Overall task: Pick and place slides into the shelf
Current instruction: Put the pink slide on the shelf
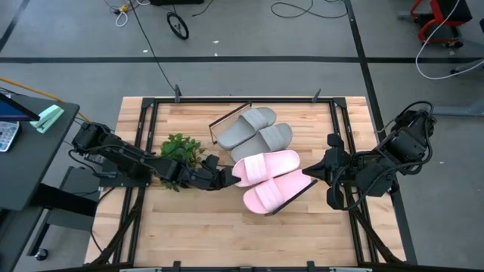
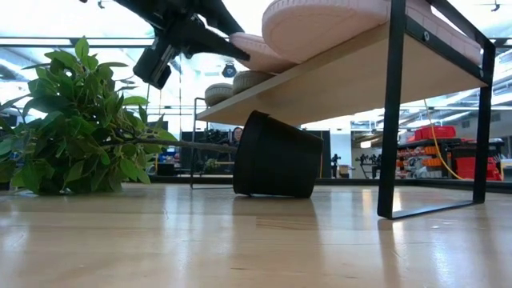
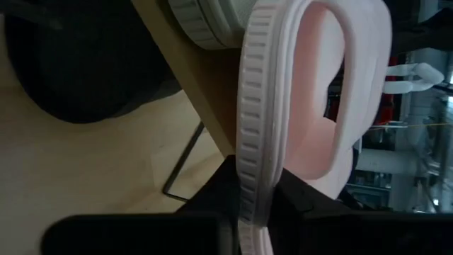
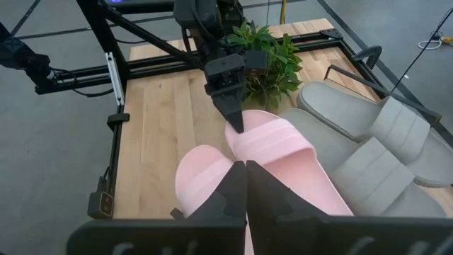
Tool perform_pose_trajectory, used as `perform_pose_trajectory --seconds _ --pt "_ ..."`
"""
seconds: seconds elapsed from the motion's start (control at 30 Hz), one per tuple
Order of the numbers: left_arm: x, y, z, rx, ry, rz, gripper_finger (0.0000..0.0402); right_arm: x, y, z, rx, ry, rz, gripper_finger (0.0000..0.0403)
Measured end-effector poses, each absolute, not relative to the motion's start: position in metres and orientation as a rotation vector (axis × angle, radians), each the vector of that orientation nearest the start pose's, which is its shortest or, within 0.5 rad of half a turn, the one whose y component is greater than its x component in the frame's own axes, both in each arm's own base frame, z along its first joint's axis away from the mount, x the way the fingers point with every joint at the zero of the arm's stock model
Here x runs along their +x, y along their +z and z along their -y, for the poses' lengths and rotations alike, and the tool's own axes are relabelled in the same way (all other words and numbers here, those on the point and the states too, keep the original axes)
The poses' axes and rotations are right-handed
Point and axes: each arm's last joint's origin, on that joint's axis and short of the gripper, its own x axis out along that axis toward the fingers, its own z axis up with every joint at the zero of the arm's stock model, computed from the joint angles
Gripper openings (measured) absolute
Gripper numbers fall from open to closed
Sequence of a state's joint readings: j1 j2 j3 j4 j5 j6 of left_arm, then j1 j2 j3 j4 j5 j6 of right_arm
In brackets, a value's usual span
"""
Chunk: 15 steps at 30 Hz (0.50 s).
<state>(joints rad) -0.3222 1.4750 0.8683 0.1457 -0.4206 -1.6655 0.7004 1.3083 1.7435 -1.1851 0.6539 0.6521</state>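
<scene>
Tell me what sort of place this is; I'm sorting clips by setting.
Probably a robotics lab or workshop: the wooden table stands on a concrete floor strewn with cables, with equipment racks behind.
</scene>
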Motion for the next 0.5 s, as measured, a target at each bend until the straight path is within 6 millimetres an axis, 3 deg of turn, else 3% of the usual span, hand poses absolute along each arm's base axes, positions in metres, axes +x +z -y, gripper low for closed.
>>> perform_pose_trajectory --seconds 0.5 --pt "0.309 0.252 0.091 -1.514 0.342 -0.142 0.004 0.176 0.454 -0.125 0.171 -0.146 -0.563 0.0003"
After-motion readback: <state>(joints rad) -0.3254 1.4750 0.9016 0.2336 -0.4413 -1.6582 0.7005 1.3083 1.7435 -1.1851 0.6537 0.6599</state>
